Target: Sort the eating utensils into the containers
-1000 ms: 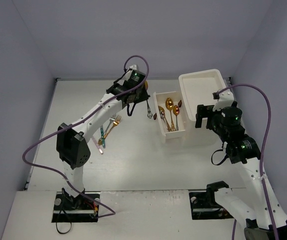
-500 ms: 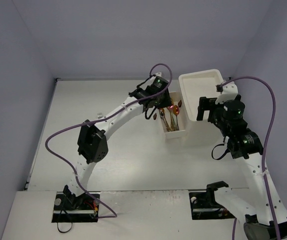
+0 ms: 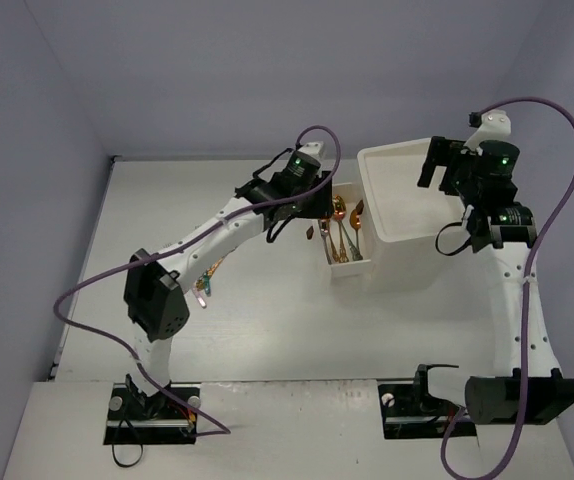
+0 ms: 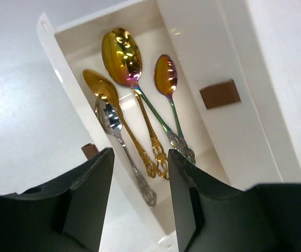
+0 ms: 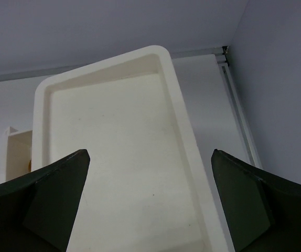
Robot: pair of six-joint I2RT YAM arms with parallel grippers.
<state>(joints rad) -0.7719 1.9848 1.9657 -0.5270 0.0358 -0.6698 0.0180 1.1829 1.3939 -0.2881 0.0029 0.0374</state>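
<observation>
A white drawer (image 4: 66, 63) stands pulled out of the tall white drawer unit (image 3: 407, 215). In it lie several spoons: a large gold spoon (image 4: 121, 55), a small gold spoon (image 4: 165, 73), another gold spoon (image 4: 100, 86) and a silver spoon (image 4: 108, 118). My left gripper (image 4: 140, 155) (image 3: 312, 205) hovers over the drawer's left end, open, with nothing between its fingers. More utensils (image 3: 207, 272) lie on the table to the left, partly hidden by the left arm. My right gripper (image 5: 150, 152) (image 3: 442, 165) hangs wide open above the unit's recessed top (image 5: 114, 157), holding nothing.
A brown handle (image 4: 219, 93) sits on the unit's front, and another (image 4: 90, 150) on the pulled-out drawer's end. The drawer unit stands near the back right corner (image 5: 224, 50). Purple cables loop above both arms.
My left gripper swung right from over the table to the drawer and its jaws opened. The thin utensil that hung from it is gone from its jaws. The right arm rose toward the back.
</observation>
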